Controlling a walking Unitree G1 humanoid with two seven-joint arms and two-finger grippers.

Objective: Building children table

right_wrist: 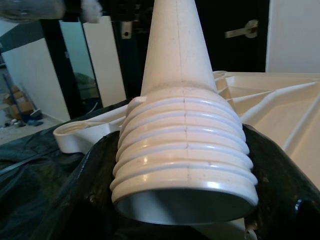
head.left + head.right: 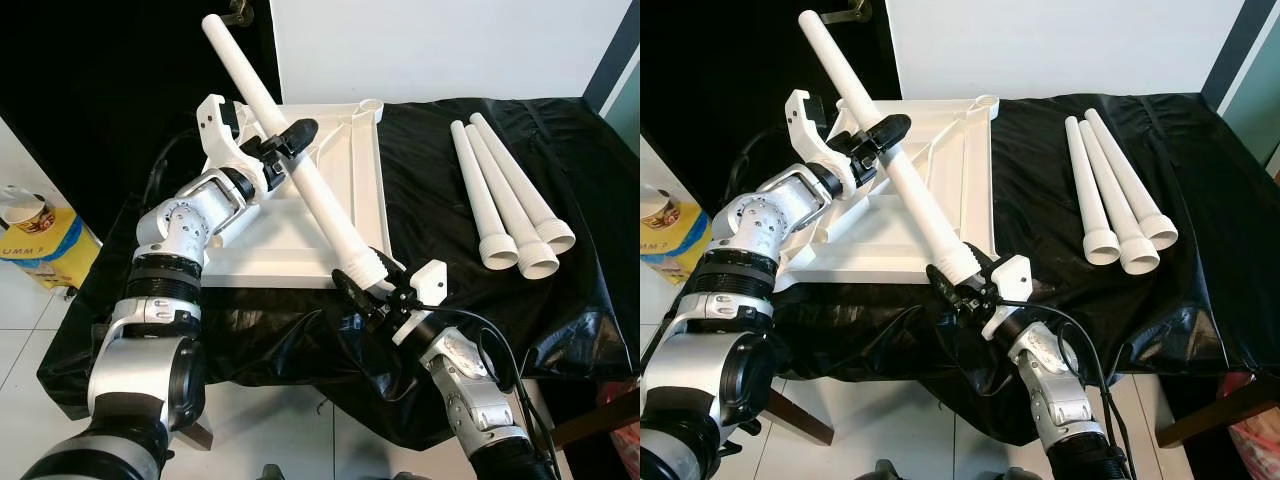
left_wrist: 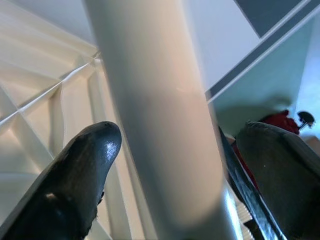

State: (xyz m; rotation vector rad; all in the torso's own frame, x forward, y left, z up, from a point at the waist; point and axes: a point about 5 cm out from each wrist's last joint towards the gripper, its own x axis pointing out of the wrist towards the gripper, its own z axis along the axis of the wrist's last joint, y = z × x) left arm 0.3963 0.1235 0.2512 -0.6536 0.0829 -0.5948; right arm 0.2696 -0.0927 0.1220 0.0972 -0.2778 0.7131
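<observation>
Fitting leg no. 1 is the step in hand, judged from layout: one leg held by the right gripper, left gripper open around it, three others unused

1. Left eye view
- Tabletop (image 2: 352,170), white, underside up w/ ribs showing, lies at centre on a black sheet (image 2: 470,220).
- Held leg (image 2: 290,165), white tube, runs diagonally from 11 o'clock (plain tip) to 5 o'clock (threaded end), tilted above the tabletop.
- Left gripper (image 2: 283,143) is open around the tube approx. mid-length, fingers not closed on it.
- Right gripper (image 2: 368,283) grips the threaded end near the tabletop's 5 o'clock corner.
- Spare legs (image 2: 505,200), qty 3, lie side by side at 3 o'clock, well apart from the tabletop.

2. Right eye view
- Same layout. Corner socket (image 2: 984,102) visible at the tabletop's 1 o'clock corner, unfilled.
- Yellow box (image 2: 665,232) on floor at 9 o'clock.

3. Left wrist view
- Tube passes between the two black fingers (image 3: 80,175); ribs of the tabletop behind. Contact on the far finger side: none, gap visible.

4. Right wrist view
- Threaded collar (image 1: 182,160) sits between the dark fingers, open mouth facing the camera; grip reads as closed on the leg.

Next move (judgement): threaded end must be brought to a corner socket, tube set upright, axis aligned w/ socket, then turned in. Both grippers need to move together; re-grip likely req'd for rotation
</observation>
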